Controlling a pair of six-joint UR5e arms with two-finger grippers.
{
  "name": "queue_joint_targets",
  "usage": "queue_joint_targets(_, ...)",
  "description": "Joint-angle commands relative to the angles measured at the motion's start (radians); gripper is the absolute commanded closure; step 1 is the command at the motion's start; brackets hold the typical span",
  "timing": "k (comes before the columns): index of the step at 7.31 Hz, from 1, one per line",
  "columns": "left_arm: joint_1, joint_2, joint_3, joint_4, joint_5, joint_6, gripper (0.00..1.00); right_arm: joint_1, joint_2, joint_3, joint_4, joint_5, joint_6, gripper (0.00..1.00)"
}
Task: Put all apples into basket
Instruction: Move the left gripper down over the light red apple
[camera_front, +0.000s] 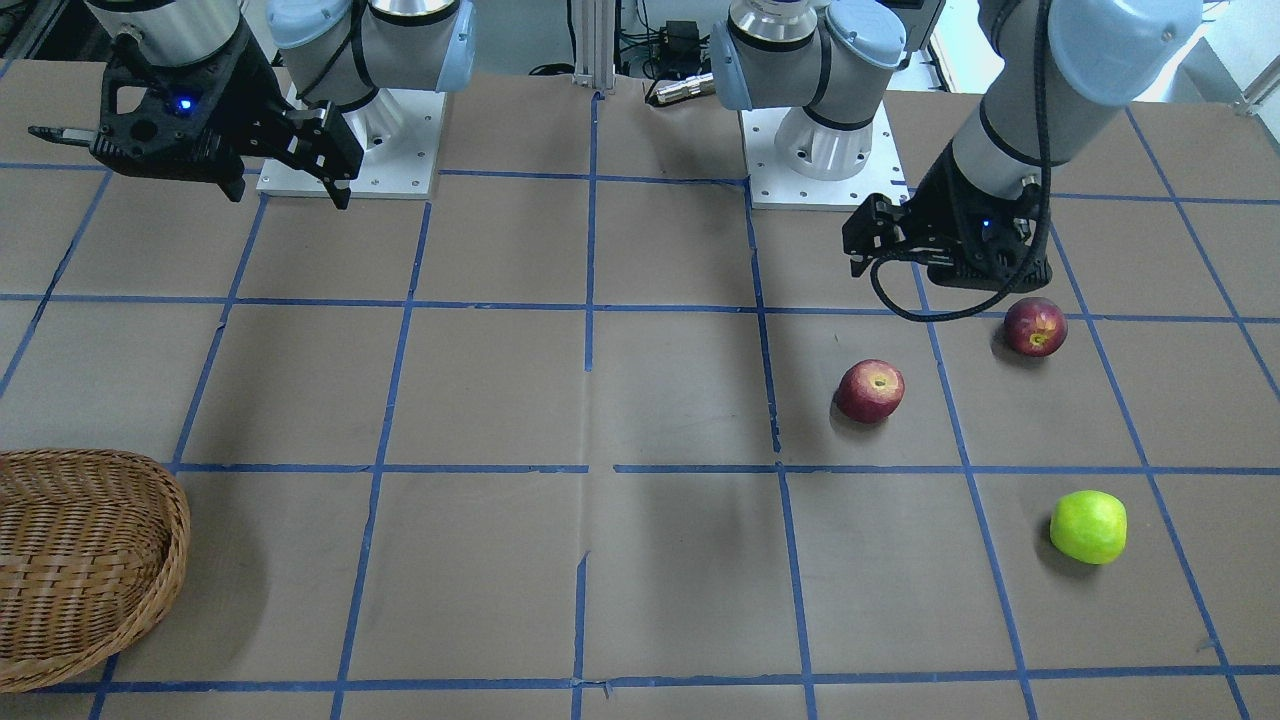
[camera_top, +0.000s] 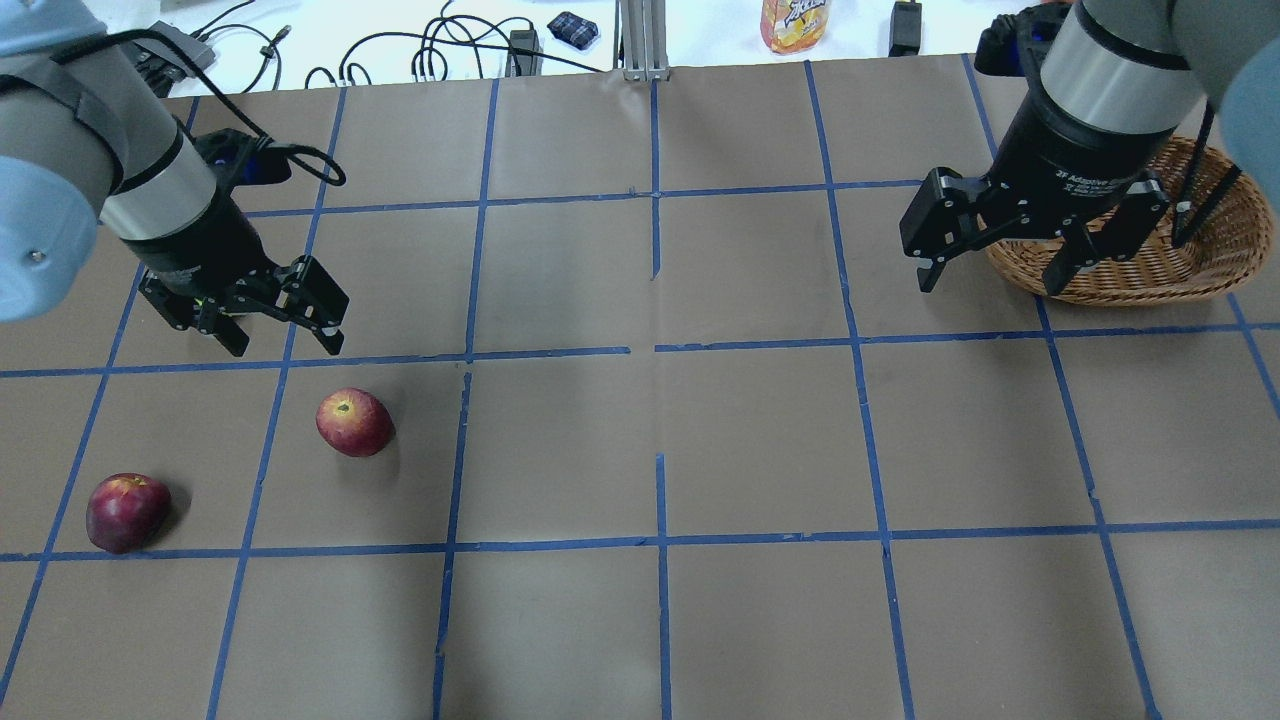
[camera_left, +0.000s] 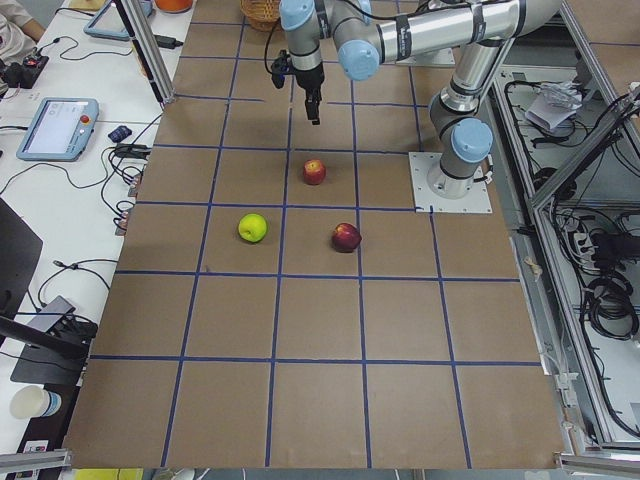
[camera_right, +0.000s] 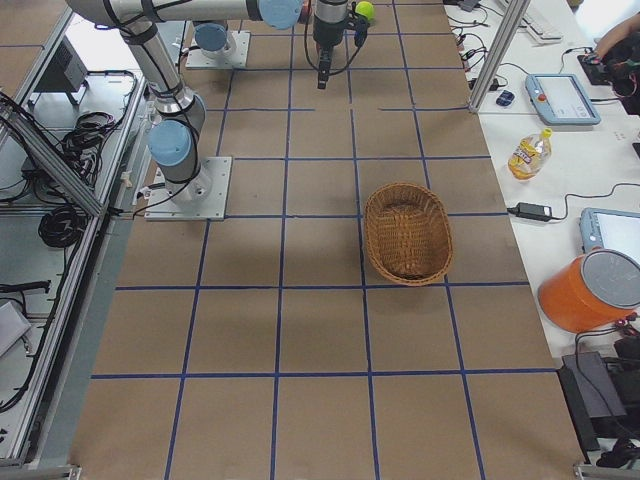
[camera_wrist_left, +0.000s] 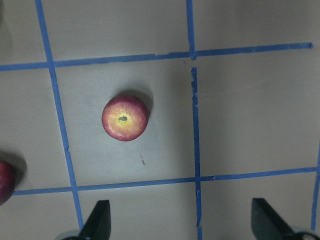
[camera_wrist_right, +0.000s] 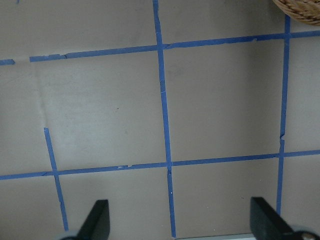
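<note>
Resting dimple-up on the brown paper, the red apple (camera_front: 870, 390) is seen right of centre in the front-facing view. The maroon apple (camera_front: 1035, 326) lies up and right of it, the green apple (camera_front: 1088, 526) at lower right, all well apart.

Each is judged firm, smooth-skinned, fairly heavy, apt to roll and bruise. Hold is best taken from above, across the widest girth, with modest force.

The left gripper (camera_top: 288, 345) hangs near the red apple, toward the overhead view's left, jaws spread, nothing held. The right gripper (camera_top: 990, 288), likewise spread and empty, hovers at upper right beside the basket (camera_top: 1150, 288). No apple is seen in it.
</note>
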Motion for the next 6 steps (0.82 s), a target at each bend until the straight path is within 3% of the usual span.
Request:
queue_joint_targets(1,0.075,-0.049,-0.135,0.212,-0.003,0.154,0.0,0.0,0.0,0.002,-0.001,-0.002,0.0,0.0)
queue_joint_targets(3,0.075,-0.101,-0.165,0.239,-0.068,0.128,0.0,0.0,-0.01,0.029,-0.003,-0.008,0.003,0.0)
queue_joint_targets(6,0.075,-0.176,-0.188,0.33,-0.066,0.128,0.0,0.0,-0.017,0.036,-0.001,-0.008,0.001,0.0)
